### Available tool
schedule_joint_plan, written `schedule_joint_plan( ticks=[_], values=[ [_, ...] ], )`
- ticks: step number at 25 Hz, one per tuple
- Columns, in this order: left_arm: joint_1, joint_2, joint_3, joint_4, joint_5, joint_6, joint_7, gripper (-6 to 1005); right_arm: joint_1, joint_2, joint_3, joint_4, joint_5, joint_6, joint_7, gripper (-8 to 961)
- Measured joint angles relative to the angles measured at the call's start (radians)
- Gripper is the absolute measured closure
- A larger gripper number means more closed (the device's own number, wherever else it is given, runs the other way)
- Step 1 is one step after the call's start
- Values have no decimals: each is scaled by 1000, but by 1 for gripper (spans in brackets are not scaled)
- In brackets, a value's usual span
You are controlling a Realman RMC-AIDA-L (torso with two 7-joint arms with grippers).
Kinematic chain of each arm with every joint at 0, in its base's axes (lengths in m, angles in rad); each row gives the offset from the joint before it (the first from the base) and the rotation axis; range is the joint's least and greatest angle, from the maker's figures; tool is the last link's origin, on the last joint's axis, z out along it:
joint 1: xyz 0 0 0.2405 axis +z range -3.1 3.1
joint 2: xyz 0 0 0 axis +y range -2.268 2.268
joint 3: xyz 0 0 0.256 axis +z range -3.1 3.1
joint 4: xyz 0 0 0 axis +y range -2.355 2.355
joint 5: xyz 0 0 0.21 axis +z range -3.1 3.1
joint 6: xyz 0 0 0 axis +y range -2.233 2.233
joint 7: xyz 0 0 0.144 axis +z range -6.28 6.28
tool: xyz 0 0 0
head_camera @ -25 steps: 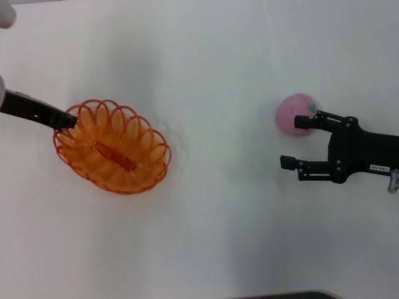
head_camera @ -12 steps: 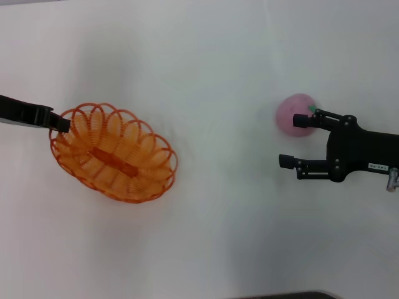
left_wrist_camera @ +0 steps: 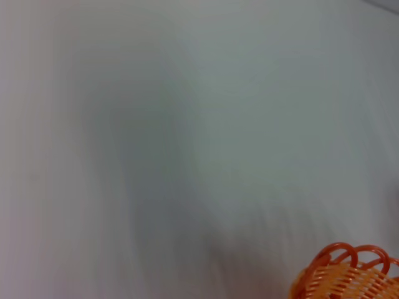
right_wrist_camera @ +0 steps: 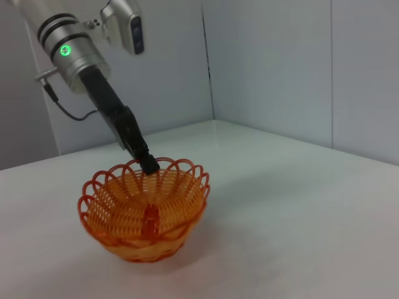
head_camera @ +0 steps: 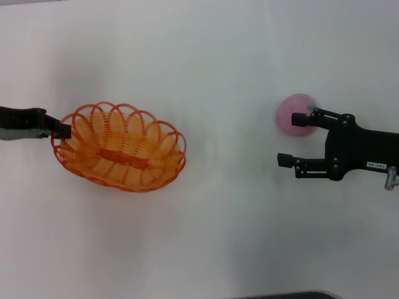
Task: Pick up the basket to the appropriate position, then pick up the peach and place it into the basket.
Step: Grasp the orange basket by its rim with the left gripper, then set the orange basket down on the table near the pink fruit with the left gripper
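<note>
The orange basket [head_camera: 118, 147] lies left of centre on the white table. My left gripper [head_camera: 60, 130] is shut on its left rim. The right wrist view shows the same grip [right_wrist_camera: 148, 166] on the far rim of the basket [right_wrist_camera: 144, 215], which sits level and low over the table. A piece of the rim shows in the left wrist view [left_wrist_camera: 349, 274]. The pink peach [head_camera: 290, 116] with its green leaf rests at the right. My right gripper [head_camera: 297, 136] is open, with its far finger over the peach's right side and its near finger well clear.
The white table [head_camera: 218, 218] spreads on all sides. Grey walls [right_wrist_camera: 268, 62] stand behind it in the right wrist view. The black front edge shows at the bottom of the head view [head_camera: 287, 295].
My left gripper has swung the basket, so its long side now lies nearly across, and its right end has moved right. The left arm rose a little. The right gripper and the peach barely moved.
</note>
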Motion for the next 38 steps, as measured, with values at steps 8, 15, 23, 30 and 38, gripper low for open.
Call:
schedule_joint_plan(
  ticks=[8,15,23,30,38],
  values=[
    [69,-72,-28,95,-22,-8,-17,954,0,0,0,0,1,8,-1,20],
    [123,-95,-26,109,-93,-15,-34,953,0,2,0,0,1,15,-5,20],
    [191,-98,-19,104,-177,-47,-48,956,0,2,0,0,1,22,-5,19],
    [200,-99,-15,84,-191,-67,-44,957,1,3,0,0,1,23,-5,19],
    [209,-103,40,46,-234,-132,-49,956,1,3,2,0,3,24,-6,19]
  ],
)
